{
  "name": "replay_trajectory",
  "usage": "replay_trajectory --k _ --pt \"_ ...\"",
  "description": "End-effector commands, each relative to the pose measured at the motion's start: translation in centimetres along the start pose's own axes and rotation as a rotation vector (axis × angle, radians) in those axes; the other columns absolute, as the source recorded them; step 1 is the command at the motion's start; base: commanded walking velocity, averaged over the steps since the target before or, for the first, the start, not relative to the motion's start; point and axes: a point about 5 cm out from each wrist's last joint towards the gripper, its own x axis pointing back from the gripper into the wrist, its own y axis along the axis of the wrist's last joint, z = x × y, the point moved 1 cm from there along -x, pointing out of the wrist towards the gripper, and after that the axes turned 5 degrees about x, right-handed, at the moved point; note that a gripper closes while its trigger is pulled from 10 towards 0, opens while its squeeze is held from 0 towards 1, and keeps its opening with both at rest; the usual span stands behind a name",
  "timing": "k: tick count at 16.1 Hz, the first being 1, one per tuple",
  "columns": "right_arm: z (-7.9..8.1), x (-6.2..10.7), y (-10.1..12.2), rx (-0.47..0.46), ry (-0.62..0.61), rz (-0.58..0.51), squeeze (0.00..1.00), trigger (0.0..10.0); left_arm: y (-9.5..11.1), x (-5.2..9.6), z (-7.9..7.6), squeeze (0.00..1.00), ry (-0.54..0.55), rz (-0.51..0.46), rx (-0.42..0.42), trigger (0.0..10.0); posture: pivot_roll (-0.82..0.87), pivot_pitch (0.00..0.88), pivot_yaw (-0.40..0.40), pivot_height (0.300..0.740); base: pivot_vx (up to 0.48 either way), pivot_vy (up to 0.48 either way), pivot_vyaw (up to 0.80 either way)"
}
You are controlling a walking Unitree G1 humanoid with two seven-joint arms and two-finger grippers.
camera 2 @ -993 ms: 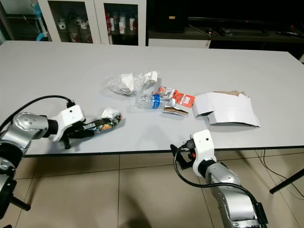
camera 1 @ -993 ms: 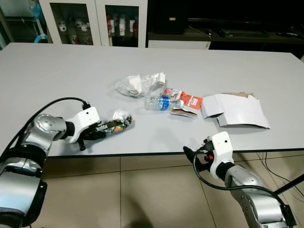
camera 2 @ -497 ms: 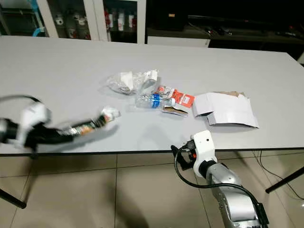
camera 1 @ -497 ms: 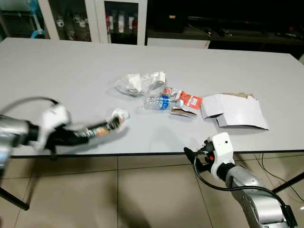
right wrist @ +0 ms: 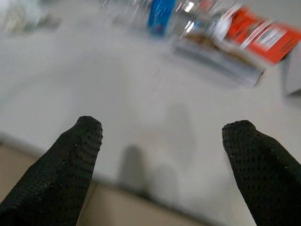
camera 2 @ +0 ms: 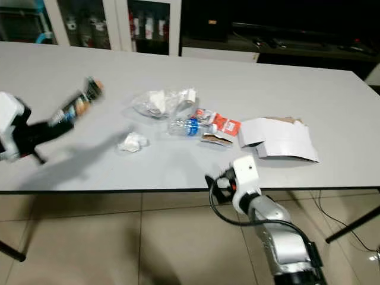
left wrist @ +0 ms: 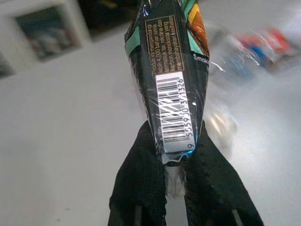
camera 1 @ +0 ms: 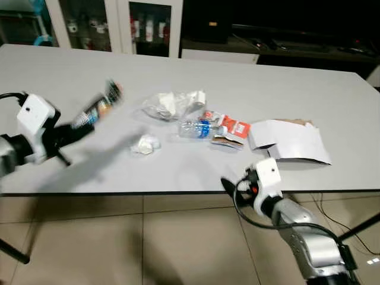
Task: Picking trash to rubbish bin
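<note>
The left gripper [left wrist: 171, 155] was clamped on a dark green foil snack wrapper [left wrist: 169, 70], raised above the grey table [camera 1: 178, 172] (blurred). Held only by its tail, it might slip free. The right gripper [right wrist: 164, 165] hung spread just above the table's near edge.

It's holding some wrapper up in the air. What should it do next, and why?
Probably carry it away from the table toward a bin. The left gripper is shut on the dark green plastic snack wrapper, lifted above the grey table, and no bin can be seen yet.
</note>
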Motion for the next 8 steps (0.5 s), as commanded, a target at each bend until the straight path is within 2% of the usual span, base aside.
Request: replay_trajectory --k 1,2,3,4,5,6,7,8 --pt "-1.0 -0.1 0.3 -0.018 -0.113 -0.041 0.00 10.0 -0.5 -1.6 -2.6 0.00 0.069 -0.037 0.064 0.0 0.02 0.000 -0.061 0.740 0.000 0.000 0.00" --pt "-1.0 -0.1 0.3 -0.042 -0.174 -0.064 0.00 10.0 -0.7 -2.7 -5.1 0.00 0.094 -0.091 0.129 0.0 0.02 0.000 -0.044 0.740 0.000 0.000 0.00" --pt "-1.1 0.0 0.2 -0.051 -0.194 -0.071 0.00 10.0 -0.8 -3.1 -6.0 0.00 0.109 -0.108 0.159 0.0 0.02 0.000 -0.040 0.740 0.000 0.000 0.00" --pt "-0.8 0.1 0.3 -0.069 -0.232 -0.094 0.00 10.0 -1.4 -4.0 -8.3 0.00 0.168 -0.132 0.177 0.7 0.02 0.000 -0.012 0.740 0.000 0.000 0.00" --pt "-0.7 0.1 0.3 -0.078 -0.245 -0.102 0.00 10.0 -1.6 -4.4 -9.3 0.00 0.174 -0.135 0.169 6.0 0.02 0.000 -0.008 0.740 0.000 0.000 0.00" --pt "-0.5 0.2 0.1 -0.096 -0.272 -0.111 0.00 10.0 -2.0 -5.1 -11.2 0.00 0.154 -0.114 0.161 10.0 0.02 0.000 -0.002 0.740 0.000 0.000 0.00" --pt "-0.4 0.4 -0.3 -0.102 -0.299 -0.105 0.00 10.0 -2.4 -5.7 -12.7 0.00 0.144 -0.089 0.173 10.0 0.03 0.000 0.008 0.740 0.000 0.000 0.00" --pt "-0.1 0.5 -0.7 -0.104 -0.307 -0.097 0.00 10.0 -2.7 -6.1 -13.7 0.00 0.139 -0.092 0.146 10.0 0.02 0.000 0.006 0.740 0.000 0.000 0.00"
